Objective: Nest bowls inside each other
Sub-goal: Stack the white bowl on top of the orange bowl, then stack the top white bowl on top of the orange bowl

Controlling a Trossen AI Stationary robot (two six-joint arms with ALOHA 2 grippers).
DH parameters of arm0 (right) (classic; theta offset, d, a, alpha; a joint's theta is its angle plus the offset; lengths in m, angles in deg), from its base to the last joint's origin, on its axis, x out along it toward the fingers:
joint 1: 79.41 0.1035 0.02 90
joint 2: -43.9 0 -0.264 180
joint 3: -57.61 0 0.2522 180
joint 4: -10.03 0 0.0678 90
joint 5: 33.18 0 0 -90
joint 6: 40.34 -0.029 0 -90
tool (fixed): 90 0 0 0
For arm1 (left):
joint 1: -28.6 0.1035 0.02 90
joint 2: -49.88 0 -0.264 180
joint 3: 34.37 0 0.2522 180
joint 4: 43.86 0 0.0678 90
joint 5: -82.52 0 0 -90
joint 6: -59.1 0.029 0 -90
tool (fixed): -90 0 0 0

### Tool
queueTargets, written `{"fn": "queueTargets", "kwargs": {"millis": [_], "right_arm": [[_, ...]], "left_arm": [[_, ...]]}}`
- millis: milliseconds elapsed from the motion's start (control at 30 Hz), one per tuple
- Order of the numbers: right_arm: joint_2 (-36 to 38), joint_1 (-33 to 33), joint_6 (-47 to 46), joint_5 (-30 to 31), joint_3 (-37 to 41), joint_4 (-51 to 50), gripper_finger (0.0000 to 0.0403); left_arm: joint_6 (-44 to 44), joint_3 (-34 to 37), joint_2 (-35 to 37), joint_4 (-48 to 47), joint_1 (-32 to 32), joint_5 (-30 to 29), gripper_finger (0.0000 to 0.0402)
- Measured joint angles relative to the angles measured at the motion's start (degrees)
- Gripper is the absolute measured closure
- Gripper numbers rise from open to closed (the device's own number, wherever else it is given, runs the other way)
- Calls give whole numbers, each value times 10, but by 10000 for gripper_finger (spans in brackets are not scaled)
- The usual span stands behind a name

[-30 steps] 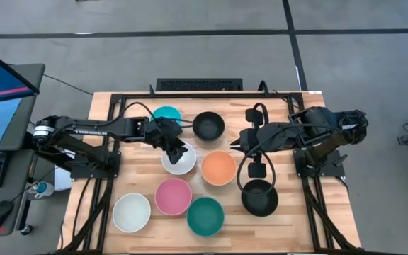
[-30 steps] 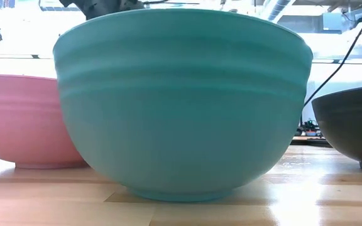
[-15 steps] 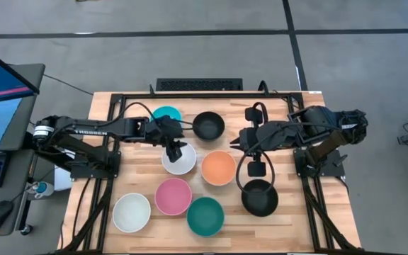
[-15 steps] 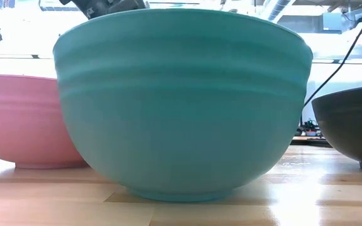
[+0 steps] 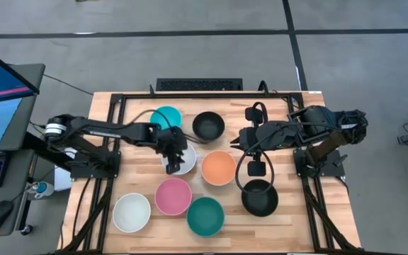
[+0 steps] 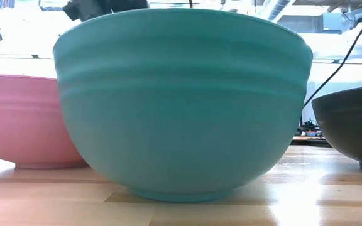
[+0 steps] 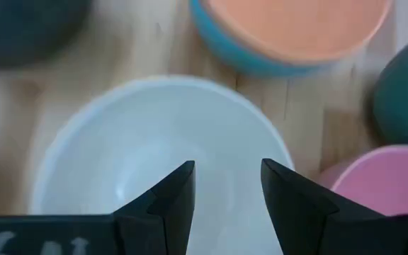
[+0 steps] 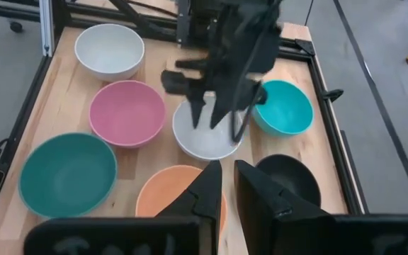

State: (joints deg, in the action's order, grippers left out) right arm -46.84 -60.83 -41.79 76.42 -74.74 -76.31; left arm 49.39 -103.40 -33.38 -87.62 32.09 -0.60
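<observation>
**Left gripper open over the middle white bowl**

You are looking down on a wooden table (image 5: pixel 140 177) with two dark arms reaching in from either side. Eight bowl spots show from above. Along the far side sit a cyan bowl (image 5: pixel 163 115) and a black bowl (image 5: pixel 208 126), side by side. In the middle row are a white bowl (image 5: pixel 185 161) and an orange bowl (image 5: pixel 219 168). The left wrist view shows the orange bowl nested inside a blue one. Along the near side, from left to right, sit a second white bowl (image 5: pixel 132 212), a pink bowl (image 5: pixel 173 196), a teal bowl (image 5: pixel 205 216) and a second black bowl (image 5: pixel 260 197).

Your left gripper (image 5: pixel 172 150) hangs over the middle white bowl. Its fingers (image 7: pixel 178 195) stand apart, pointing down into the bowl's hollow, and they grip nothing.

Your right gripper (image 5: pixel 236 143) waits above the table between the far black bowl and the orange bowl. Its fingers (image 8: pixel 205 190) show only a narrow gap and nothing lies between them.

From table height, the teal bowl fills the view, with the pink bowl to one side and a black bowl to the other.
</observation>
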Motion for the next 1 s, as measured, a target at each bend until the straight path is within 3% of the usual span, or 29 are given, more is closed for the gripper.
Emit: {"fn": "queueTargets", "kwargs": {"millis": [100, 267, 567, 1000], "right_arm": [[0, 0, -2, 0, 0, -4, 339], [0, 0, -5, 0, 0, -5, 339], [0, -8, -6, 0, 0, -20, 339], [0, -21, -16, -2, 0, -35, 339]], "left_arm": [[-16, 0, -44, 6, -13, 12, 249], [-40, -5, -94, 15, -44, 87, 249], [-45, -16, -76, 44, -67, 51, 249], [-75, -62, -73, 42, -94, 61, 249]]}}
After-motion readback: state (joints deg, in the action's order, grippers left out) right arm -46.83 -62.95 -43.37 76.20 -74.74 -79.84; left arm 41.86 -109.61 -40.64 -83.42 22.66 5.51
